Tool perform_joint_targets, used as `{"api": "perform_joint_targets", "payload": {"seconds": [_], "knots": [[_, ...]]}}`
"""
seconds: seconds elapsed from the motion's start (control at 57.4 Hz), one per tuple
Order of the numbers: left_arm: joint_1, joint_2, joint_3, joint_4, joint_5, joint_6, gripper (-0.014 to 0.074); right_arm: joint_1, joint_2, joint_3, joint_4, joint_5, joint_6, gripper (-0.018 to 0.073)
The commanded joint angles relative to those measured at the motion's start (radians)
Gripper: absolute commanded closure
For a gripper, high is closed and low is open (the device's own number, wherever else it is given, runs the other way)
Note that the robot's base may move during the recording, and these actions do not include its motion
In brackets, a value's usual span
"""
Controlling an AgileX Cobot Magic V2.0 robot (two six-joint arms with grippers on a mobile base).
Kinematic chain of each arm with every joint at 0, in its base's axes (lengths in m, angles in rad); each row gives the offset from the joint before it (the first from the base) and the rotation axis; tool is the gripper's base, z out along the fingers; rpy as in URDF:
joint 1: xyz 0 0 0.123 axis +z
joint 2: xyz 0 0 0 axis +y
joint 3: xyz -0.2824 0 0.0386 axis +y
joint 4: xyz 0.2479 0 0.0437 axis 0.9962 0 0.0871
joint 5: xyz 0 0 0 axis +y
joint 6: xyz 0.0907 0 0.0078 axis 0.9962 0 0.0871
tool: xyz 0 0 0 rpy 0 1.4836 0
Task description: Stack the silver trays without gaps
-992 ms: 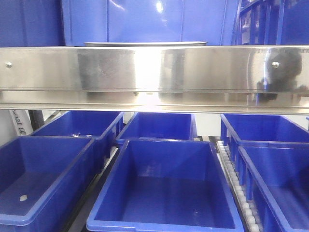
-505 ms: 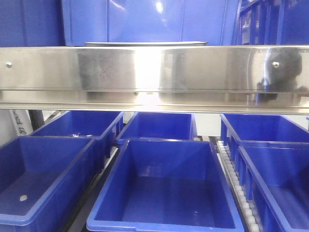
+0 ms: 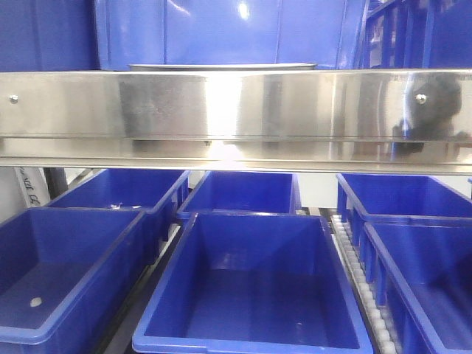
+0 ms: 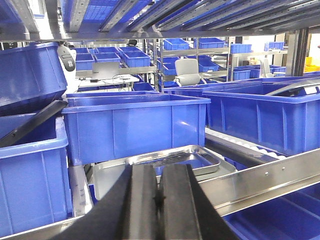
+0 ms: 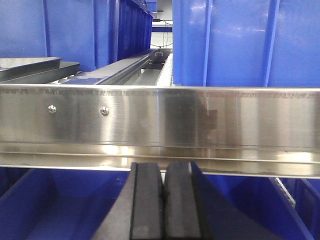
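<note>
In the left wrist view two silver trays lie on the shelf behind the rail. The upper tray (image 4: 186,156) rests askew inside the wider lower tray (image 4: 106,175), its right end raised. My left gripper (image 4: 159,169) is shut and empty, just in front of the trays and apart from them. In the front view only a thin tray edge (image 3: 221,66) shows above the rail. My right gripper (image 5: 163,165) is shut and empty, below the rail. A tray rim (image 5: 30,62) shows at the far left of the right wrist view.
A long riveted steel rail (image 3: 236,110) runs across the front of the shelf (image 4: 260,179) (image 5: 160,122). Blue bins (image 3: 254,284) fill the level below, with a roller track (image 3: 354,269) between them. Large blue bins (image 4: 132,122) stand close behind and beside the trays.
</note>
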Motion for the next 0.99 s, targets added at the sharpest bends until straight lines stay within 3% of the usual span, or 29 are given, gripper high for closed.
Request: {"api": "perform_joint_targets", "payload": {"seconds": [0.0, 0.174, 0.453, 0.592, 0.714, 0.975], "knots": [[0.006, -0.005, 0.002, -0.006, -0.027, -0.003, 0.0606, 0.0, -0.005, 0.0, -0.009, -0.009, 0.002, 0.064], [0.109, -0.008, 0.025, -0.06, -0.056, -0.003, 0.0606, 0.0, -0.005, 0.0, -0.009, -0.009, 0.002, 0.064], [0.455, -0.008, 0.24, -0.179, -0.289, 0.009, 0.0606, 0.0, -0.005, 0.0, -0.009, -0.009, 0.002, 0.064], [0.579, -0.008, 0.357, -0.21, -0.293, 0.057, 0.0606, 0.0, -0.005, 0.0, -0.009, -0.009, 0.002, 0.064], [0.603, -0.008, 0.462, -0.282, -0.33, 0.185, 0.0606, 0.0, -0.005, 0.0, -0.009, -0.009, 0.002, 0.064], [0.603, -0.01, 0.712, -0.283, -0.59, 0.19, 0.0606, 0.0, -0.005, 0.0, -0.009, -0.009, 0.002, 0.064]]}}
